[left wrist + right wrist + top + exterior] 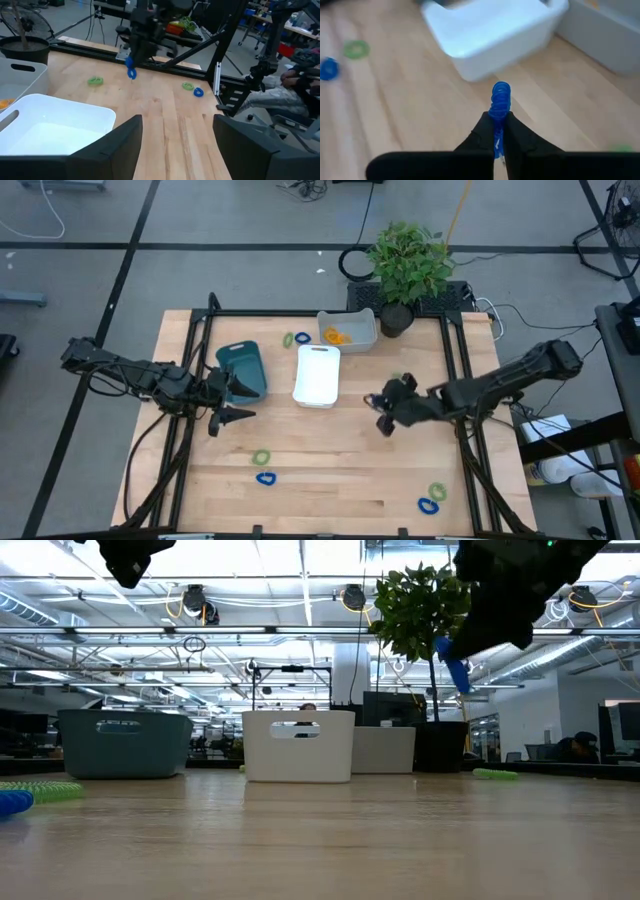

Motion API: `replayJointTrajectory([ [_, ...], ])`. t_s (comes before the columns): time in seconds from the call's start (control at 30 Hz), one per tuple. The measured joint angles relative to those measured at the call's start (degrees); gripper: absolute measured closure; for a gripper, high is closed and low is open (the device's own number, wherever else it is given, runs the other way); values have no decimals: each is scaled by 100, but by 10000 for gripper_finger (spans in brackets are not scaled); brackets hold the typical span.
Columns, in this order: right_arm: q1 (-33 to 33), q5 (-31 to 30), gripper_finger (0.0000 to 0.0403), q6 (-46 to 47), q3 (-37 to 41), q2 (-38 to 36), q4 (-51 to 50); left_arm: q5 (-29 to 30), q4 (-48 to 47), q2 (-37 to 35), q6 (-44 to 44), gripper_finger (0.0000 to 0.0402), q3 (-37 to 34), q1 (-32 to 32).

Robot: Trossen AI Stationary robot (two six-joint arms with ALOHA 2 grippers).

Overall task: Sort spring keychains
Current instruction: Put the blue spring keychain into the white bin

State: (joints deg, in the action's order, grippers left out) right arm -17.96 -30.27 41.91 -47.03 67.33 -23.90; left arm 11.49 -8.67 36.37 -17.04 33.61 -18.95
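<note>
Your right hand (496,131) is pinched on a blue keychain (500,102) hanging above mid-desk; the white tray (317,374) sits just beside it, toward the left arm.

We've got a light wooden table (330,470) with three trays near the far edge: teal tray (243,370), white tray (317,374), grey tray (348,329). Loose spring keychains sit near the front edge: green (261,457) beside blue (265,478), another pair (432,499) toward the front right corner.
</note>
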Motion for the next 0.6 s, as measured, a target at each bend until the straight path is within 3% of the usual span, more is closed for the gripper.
replayJointTrajectory([
  [0.13,-439,-583,402,-409,-4,390,890,-2,-2,1,-15,149,0,-1],
  [0.27,-623,-593,402,-973,-2,820,1964,-2,-2,1,-156,141,0,1],
  [0.47,-748,-504,402,-2056,-2,1420,3800,-3,-2,-1,-162,138,0,0],
  [0.6,-461,63,402,-2447,-10,1591,4413,-2,-4,-1,-162,146,0,-1],
])
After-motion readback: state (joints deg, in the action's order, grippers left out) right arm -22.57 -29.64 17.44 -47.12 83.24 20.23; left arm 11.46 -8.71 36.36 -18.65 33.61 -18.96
